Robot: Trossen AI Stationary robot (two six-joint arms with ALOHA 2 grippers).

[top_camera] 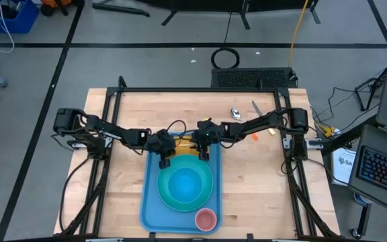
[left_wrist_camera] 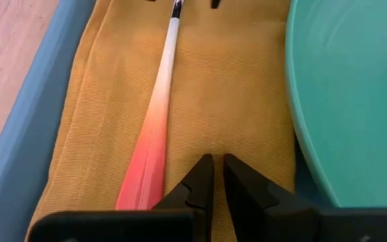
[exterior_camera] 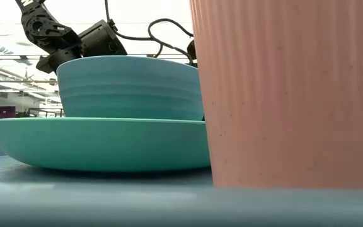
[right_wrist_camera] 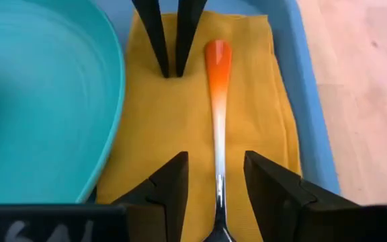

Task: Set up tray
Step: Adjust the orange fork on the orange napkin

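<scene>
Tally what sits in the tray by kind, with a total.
Plate: 1
Bowl: 1
Cup: 1
Napkin: 1
Orange-handled utensil: 1, lying on the napkin
Total: 5, all in the tray
</scene>
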